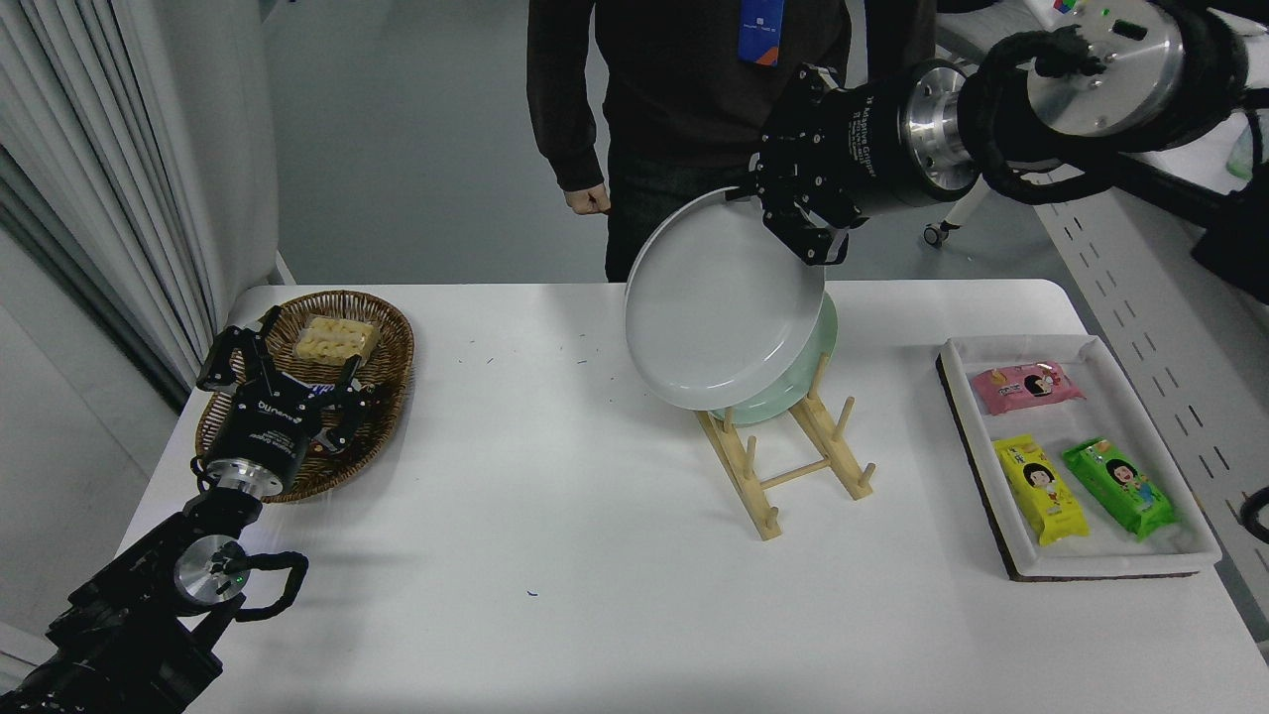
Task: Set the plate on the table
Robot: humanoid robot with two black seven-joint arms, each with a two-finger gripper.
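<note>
robot lab, white table (595,595), grey floor, perforated white desk (1120,288), badge-wearing person (684,89)
</note>
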